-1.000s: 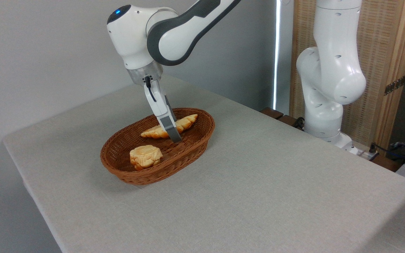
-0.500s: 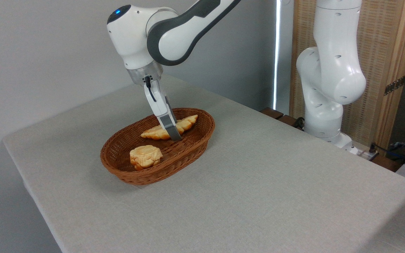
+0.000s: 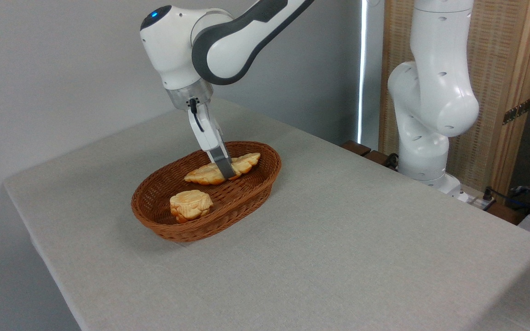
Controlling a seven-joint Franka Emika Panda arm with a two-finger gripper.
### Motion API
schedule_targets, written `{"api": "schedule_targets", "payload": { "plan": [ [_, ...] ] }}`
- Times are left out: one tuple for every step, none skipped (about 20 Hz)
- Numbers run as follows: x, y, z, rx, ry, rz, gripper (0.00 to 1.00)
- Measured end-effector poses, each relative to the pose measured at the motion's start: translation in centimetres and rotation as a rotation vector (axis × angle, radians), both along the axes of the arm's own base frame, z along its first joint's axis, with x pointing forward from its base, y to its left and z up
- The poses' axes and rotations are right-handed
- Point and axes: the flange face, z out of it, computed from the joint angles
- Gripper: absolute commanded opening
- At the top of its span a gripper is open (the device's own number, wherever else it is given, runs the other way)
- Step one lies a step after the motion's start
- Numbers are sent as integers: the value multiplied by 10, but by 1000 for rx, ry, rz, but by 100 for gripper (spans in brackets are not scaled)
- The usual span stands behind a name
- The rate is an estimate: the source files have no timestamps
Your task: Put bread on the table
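The long braided golden bread (image 3: 202,174) lies in the far half of the brown wicker basket (image 3: 265,181), which stands on the grey-beige table (image 3: 338,239). My gripper (image 3: 227,171) reaches down into the basket and is shut on the bread's middle. Only the near grey finger shows, and it hides the loaf's centre. The loaf's right end sits near the basket's far rim, a little raised.
A small pale round bun (image 3: 190,205) rests in the basket's near half. A second white robot arm (image 3: 430,105) stands at the table's far right edge, before a wooden screen. Cables and dark items lie at the far right.
My gripper has closed over the last second. The bread has shifted with it, turning slightly. The bun and the basket have stayed put.
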Motion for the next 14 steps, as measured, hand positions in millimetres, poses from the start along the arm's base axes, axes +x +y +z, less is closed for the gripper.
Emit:
{"api": "schedule_targets", "payload": {
  "plan": [
    [0,0,1,-1,-2,0,31],
    [0,0,3,-2,-5,0,31],
    [0,0,6,-5,-10,3,31],
    [1,0,10,-7,-19,12,31],
    [1,0,16,-11,-30,22,31],
    [1,1,23,-15,-41,32,31],
    [0,2,29,-20,-52,36,31],
    [-1,2,33,-23,-59,38,31],
    [-2,4,38,-26,-65,40,31],
    [-4,5,43,-27,-69,44,31],
    [-5,7,48,-29,-75,53,29],
    [-5,10,56,-32,-83,64,27],
    [-4,15,65,-36,-91,76,27],
    [-3,22,74,-40,-95,90,27]
  ]
}}
